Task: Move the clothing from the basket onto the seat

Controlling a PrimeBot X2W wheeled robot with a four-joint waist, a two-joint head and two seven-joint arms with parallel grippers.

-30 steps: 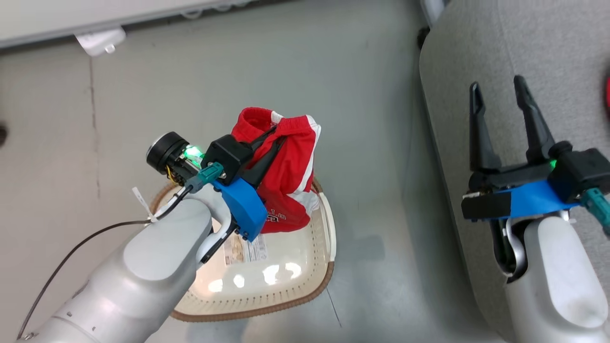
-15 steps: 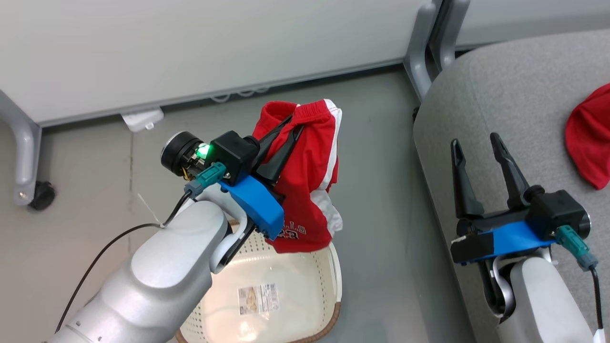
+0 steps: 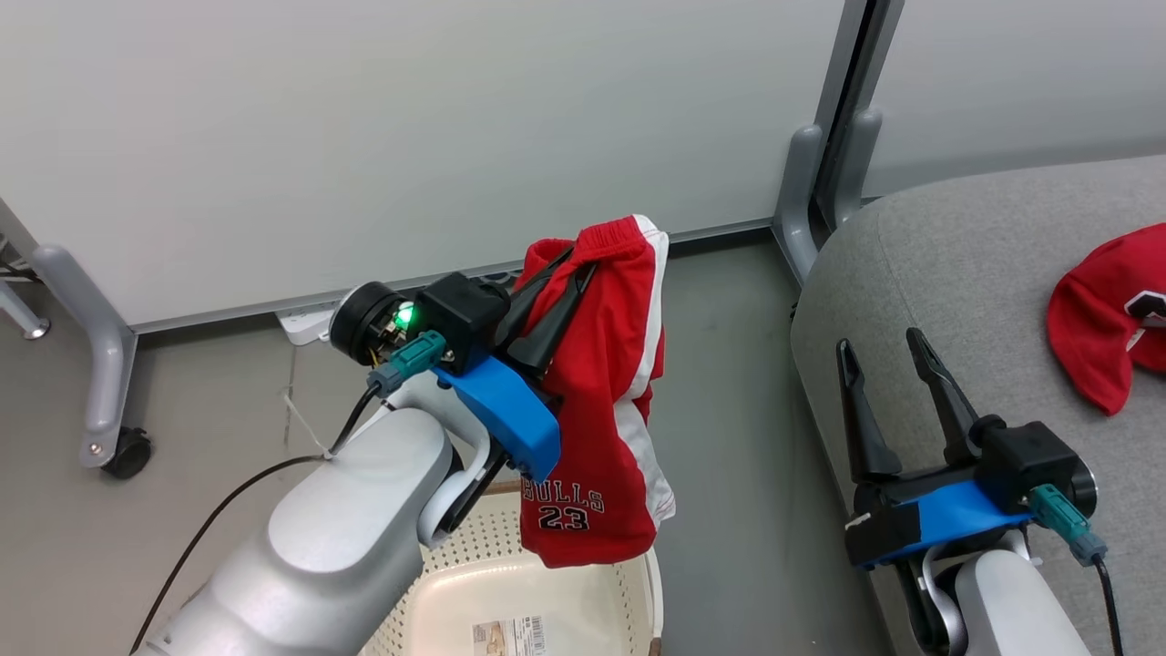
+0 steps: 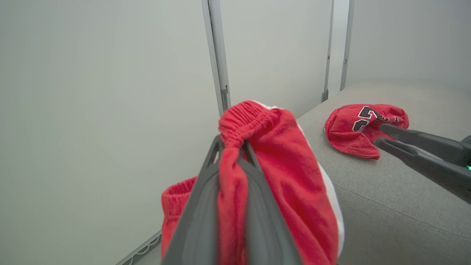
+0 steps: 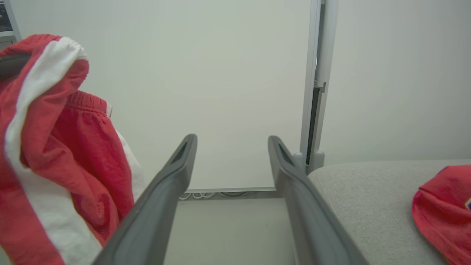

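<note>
Clothing (image 3: 601, 401) pinched in our left gripper (image 3: 580, 260), hanging over basket (image 3: 652, 583) rim; our right gripper (image 3: 879, 351) spread wide by seat (image 3: 956, 264) edge.

- The shorts (image 3: 601, 401) were soft red cloth, matt, with white stripes, a gathered elastic waistband and printed lettering.
- The other garment (image 3: 1093, 319), at three o'clock in the head view, was the same matt red cloth, crumpled.
- The seat (image 3: 956, 264) was grey woven fabric, slightly rough and matt.
- The basket (image 3: 642, 597), at six o'clock, was glossy cream plastic, perforated, with a paper label (image 3: 510, 633) inside.
- The fingers (image 5: 176, 173) of the right gripper (image 3: 878, 339) were dark matt plastic.
- The arm shell (image 3: 346, 538) was smooth, pale and softly shiny.
- The floor (image 3: 729, 383) was smooth with a dull sheen.
</note>
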